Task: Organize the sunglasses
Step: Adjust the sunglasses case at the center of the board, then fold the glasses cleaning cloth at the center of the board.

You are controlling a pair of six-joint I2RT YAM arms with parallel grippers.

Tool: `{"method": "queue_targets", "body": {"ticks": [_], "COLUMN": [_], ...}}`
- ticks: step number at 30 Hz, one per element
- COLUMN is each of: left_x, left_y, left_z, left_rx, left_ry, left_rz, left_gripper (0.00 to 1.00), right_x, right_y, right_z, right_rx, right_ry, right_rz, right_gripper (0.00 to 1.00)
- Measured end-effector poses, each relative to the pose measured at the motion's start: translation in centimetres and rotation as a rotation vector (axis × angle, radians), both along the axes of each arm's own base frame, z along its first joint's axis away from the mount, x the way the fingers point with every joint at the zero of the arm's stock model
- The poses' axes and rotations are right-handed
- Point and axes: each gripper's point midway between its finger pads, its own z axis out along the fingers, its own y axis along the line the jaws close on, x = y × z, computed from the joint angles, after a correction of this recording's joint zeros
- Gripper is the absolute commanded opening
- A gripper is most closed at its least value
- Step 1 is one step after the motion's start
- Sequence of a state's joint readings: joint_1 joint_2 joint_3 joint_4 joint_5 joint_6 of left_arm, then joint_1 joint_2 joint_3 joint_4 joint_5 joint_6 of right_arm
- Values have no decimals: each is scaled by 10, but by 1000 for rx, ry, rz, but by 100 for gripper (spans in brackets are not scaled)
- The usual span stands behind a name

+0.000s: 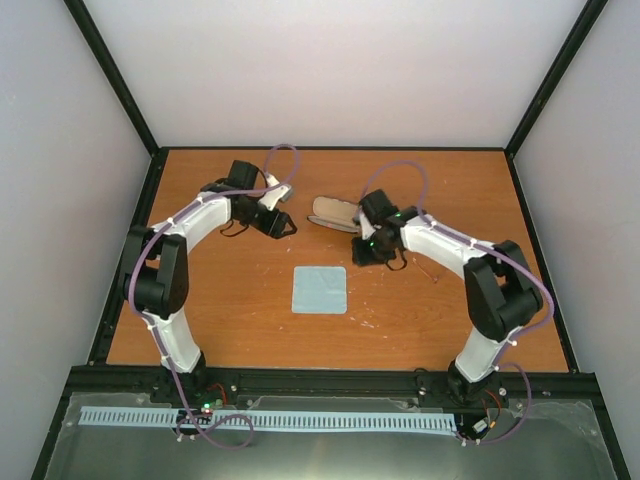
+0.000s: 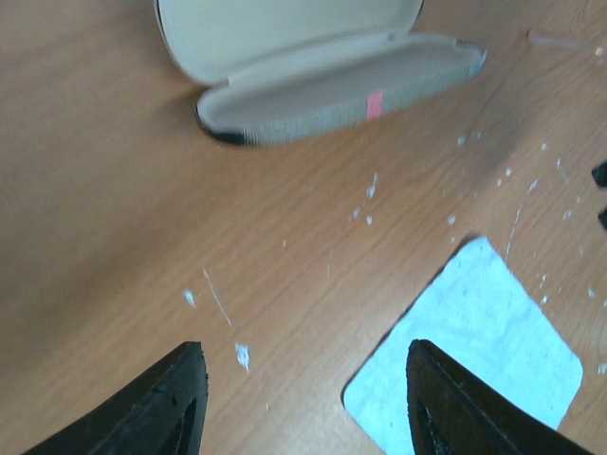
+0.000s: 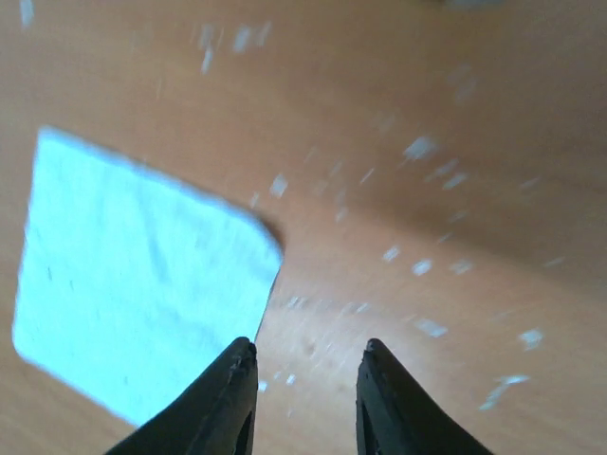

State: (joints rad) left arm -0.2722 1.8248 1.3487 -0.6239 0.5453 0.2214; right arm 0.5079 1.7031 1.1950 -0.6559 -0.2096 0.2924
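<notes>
Hovering by the open glasses case (image 2: pixel 322 85), we hold left gripper (image 2: pixel 305 349) wide, right gripper (image 3: pixel 305 347) narrow, both empty; case likely awaits sunglasses (image 1: pixel 431 269).

Case (image 2: pixel 322 95) ahead of the black left fingers (image 2: pixel 161 412) is showing a cream lining, grey-striped shell, dark end, one pink patch. Cloth (image 2: pixel 474 351) beside one finger is reading plain pale blue. Table (image 2: pixel 114 237) beneath is showing orange-brown wood grain, white flecks.

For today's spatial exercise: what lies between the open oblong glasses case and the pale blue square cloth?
Nothing but bare wooden tabletop with white flecks, clearest in the left wrist view, separates the open oblong case from the pale blue cloth.
</notes>
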Motion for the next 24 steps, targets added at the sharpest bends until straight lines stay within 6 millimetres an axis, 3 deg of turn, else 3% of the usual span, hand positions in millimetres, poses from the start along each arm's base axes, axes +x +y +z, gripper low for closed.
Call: {"method": "queue_targets", "body": {"ticks": [3, 7, 24], "left_x": [-14, -27, -27], "left_y": [5, 9, 9], "left_z": [-14, -29, -27], "left_rx": [16, 28, 17], "left_ry": [37, 77, 45], "left_rz": [0, 1, 9], "left_gripper": [58, 58, 58], "right_x": [-36, -53, -17], "right_y": [17, 31, 42], "right_z": [-22, -25, -52], "right_rx": [-44, -60, -184], "right_ry": [96, 107, 73], "right_rz": [84, 142, 150], "right_gripper": [31, 31, 35]}}
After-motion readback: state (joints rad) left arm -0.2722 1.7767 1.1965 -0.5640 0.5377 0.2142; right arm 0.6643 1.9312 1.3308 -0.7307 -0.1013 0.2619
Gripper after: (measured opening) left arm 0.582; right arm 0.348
